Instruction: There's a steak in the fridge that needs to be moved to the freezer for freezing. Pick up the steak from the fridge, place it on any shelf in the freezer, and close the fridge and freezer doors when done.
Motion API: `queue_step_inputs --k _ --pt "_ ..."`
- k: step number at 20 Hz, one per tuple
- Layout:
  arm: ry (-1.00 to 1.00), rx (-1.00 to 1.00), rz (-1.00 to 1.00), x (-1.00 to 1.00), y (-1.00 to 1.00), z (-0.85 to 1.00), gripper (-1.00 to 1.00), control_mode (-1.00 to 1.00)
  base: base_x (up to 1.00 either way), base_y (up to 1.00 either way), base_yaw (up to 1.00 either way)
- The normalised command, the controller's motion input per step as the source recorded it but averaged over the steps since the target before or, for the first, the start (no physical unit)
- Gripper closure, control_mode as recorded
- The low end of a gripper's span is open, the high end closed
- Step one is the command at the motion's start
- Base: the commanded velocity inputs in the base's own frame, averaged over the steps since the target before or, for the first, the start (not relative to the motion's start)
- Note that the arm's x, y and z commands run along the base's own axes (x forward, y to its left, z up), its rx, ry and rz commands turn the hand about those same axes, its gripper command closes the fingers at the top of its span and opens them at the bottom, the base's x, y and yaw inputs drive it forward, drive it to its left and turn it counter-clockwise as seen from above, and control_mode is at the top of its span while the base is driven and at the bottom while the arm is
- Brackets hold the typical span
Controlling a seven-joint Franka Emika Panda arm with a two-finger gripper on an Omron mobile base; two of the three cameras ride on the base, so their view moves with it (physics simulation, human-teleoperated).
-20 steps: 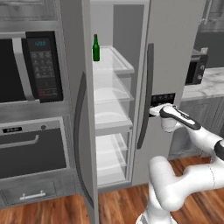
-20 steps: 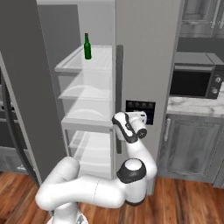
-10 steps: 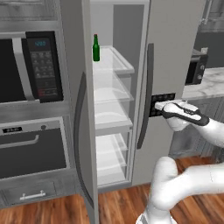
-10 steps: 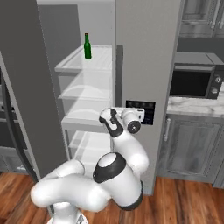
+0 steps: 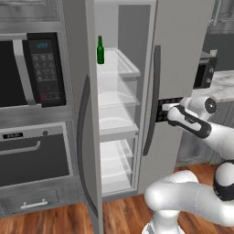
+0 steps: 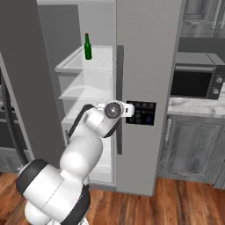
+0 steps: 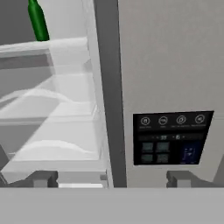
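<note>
Before the freezer door's black control panel, my gripper hung released, jaws wide, grasping nothing; a green bottle stood far left.

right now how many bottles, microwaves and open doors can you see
green bottle: 1
microwave: 2, built-in and countertop
open door: 1
Total: 4

Bottle is set on top shelf in the open fridge; microwave is mounted left of it, closed freezer door with control panel right.
</note>
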Motion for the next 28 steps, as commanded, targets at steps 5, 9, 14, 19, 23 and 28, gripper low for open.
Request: queue_step_inputs --k 5,9,14,19,23,28 --pt "0.42 0.0 0.0 -1.0 0.04 0.96 -1.0 -1.0 0.0 0.0 0.0" --pt "0.14 0.0 0.0 -1.0 0.2 0.49 -1.0 -1.0 0.0 0.0 0.0" --pt "0.0 0.06 -0.08 -1.0 0.64 0.0 -1.0 -1.0 0.0 0.0 0.0" --pt "0.0 0.01 -0.05 -1.0 0.97 0.22 -1.0 -1.0 0.0 0.0 0.0" --pt "0.02 0.0 -0.01 -1.0 0.98 0.38 -1.0 -1.0 0.0 0.0 0.0" --pt "0.0 0.02 0.0 -0.82 1.0 0.16 -1.0 -1.0 0.0 0.0 0.0"
